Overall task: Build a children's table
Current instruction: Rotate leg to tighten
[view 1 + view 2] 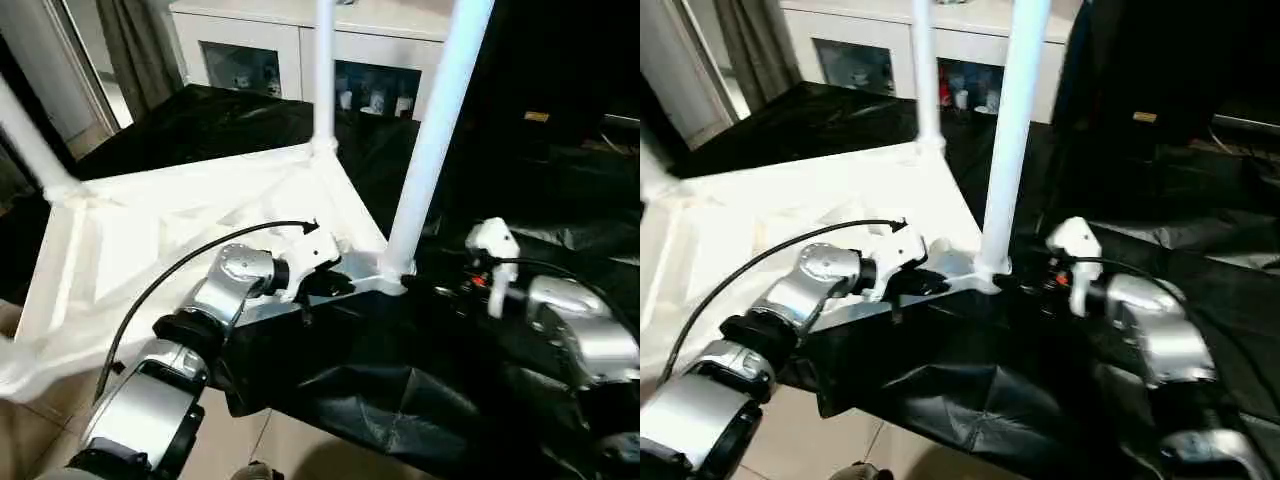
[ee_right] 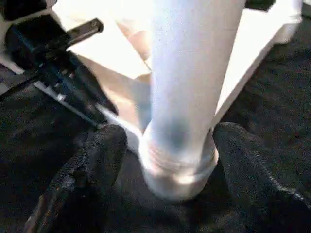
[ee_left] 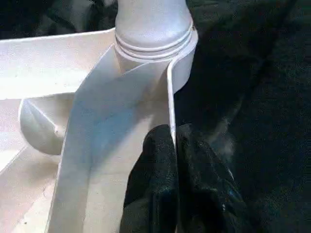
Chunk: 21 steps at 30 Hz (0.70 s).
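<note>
The children's table (image 1: 180, 230) lies upside down on a black cloth, ribbed underside up, with white tube legs standing in its corner sockets. My left gripper (image 1: 335, 283) is shut on the thin rim of the table top beside the near corner socket; in the left wrist view its black fingers (image 3: 155, 165) pinch that rim wall (image 3: 171, 97). The near leg (image 1: 435, 130) rises from that socket. My right gripper (image 2: 170, 133) is open, one finger (image 2: 92, 165) on each side of the leg's base (image 2: 180, 165), with a gap showing on at least one side.
A black cloth (image 1: 400, 400) covers the work surface and hangs over its near edge above the tiled floor (image 1: 290, 440). A white glass-door cabinet (image 1: 260, 50) stands behind. Two more legs (image 1: 324, 70) (image 1: 30, 140) stand upright at the far and left corners.
</note>
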Tool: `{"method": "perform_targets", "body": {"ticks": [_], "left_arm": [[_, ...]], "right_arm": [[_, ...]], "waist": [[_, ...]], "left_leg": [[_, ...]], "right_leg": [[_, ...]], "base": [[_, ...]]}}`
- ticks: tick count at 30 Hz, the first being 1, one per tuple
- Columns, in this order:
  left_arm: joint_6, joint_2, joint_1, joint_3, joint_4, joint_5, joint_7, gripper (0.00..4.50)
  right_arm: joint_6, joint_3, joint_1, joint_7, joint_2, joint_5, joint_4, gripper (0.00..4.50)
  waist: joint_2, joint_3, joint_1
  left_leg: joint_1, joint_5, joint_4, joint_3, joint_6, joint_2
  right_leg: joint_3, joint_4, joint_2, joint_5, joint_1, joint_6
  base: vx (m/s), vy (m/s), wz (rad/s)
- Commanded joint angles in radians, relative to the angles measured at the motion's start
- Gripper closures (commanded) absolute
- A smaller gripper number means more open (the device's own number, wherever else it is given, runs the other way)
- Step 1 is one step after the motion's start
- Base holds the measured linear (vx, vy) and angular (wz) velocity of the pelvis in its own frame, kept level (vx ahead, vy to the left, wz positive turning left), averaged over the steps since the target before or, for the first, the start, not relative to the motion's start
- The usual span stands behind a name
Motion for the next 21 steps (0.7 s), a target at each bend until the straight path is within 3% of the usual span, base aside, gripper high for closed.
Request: {"method": "perform_targets", "body": {"ticks": [1, 3, 5, 9, 10, 11, 21], "left_arm": [[0.018, 0.014, 0.017, -0.038, -0.012, 0.021, -0.045, 4.40], [0.017, 0.016, 0.017, -0.038, -0.013, 0.023, -0.043, 4.40], [0.016, 0.029, 0.024, -0.046, -0.020, 0.032, -0.055, 4.40], [0.011, 0.040, 0.037, -0.048, -0.037, 0.029, -0.077, 4.40], [0.018, 0.044, 0.044, -0.044, -0.052, 0.018, -0.095, 4.40], [0.023, 0.047, 0.049, -0.043, -0.064, 0.012, -0.108, 4.50], [0.033, 0.068, 0.059, -0.037, -0.085, -0.001, -0.114, 4.50]], "right_arm": [[-0.019, 0.018, -0.015, -0.010, 0.008, -0.021, 0.007, 1.24], [-0.024, 0.021, -0.021, -0.013, 0.013, -0.025, 0.016, 1.24], [-0.042, 0.032, -0.041, -0.018, 0.028, -0.038, 0.046, 1.24], [-0.052, 0.050, -0.056, -0.003, 0.035, -0.049, 0.066, 1.24], [-0.054, 0.056, -0.062, 0.003, 0.036, -0.049, 0.077, 1.24], [-0.051, 0.059, -0.067, 0.008, 0.038, -0.047, 0.086, 1.52], [-0.043, 0.076, -0.096, 0.049, 0.059, -0.041, 0.133, 2.34]], "waist": [[-0.016, -0.075, -0.002], [-0.015, -0.074, -0.002], [-0.020, -0.075, -0.001], [-0.017, -0.076, -0.004], [-0.023, -0.077, -0.001], [-0.023, -0.077, -0.001], [-0.023, -0.074, -0.001]], "left_leg": [[0.025, -0.208, -0.061, -0.015, 0.061, 0.030], [0.028, -0.219, -0.061, -0.014, 0.057, 0.029], [0.023, -0.216, -0.062, -0.016, 0.054, 0.028], [0.021, -0.205, -0.061, -0.016, 0.054, 0.027], [0.022, -0.195, -0.059, -0.015, 0.061, 0.028], [0.021, -0.190, -0.059, -0.015, 0.064, 0.028], [0.023, -0.212, -0.061, -0.014, 0.055, 0.028]], "right_leg": [[0.033, -0.064, -0.055, -0.168, 0.045, -0.240], [0.034, -0.065, -0.054, -0.169, 0.043, -0.240], [0.033, -0.062, -0.056, -0.160, 0.049, -0.241], [0.033, -0.060, -0.056, -0.148, 0.049, -0.239], [0.034, -0.057, -0.058, -0.134, 0.050, -0.244], [0.034, -0.057, -0.058, -0.132, 0.050, -0.245], [0.035, -0.059, -0.057, -0.173, 0.046, -0.241]], "base": [[0.000, 0.000, 0.00], [0.000, 0.000, 0.00], [0.000, 0.000, 0.00], [0.000, 0.000, 0.00], [0.000, 0.000, 0.00], [0.000, 0.000, 0.00], [0.000, 0.000, 0.00]]}}
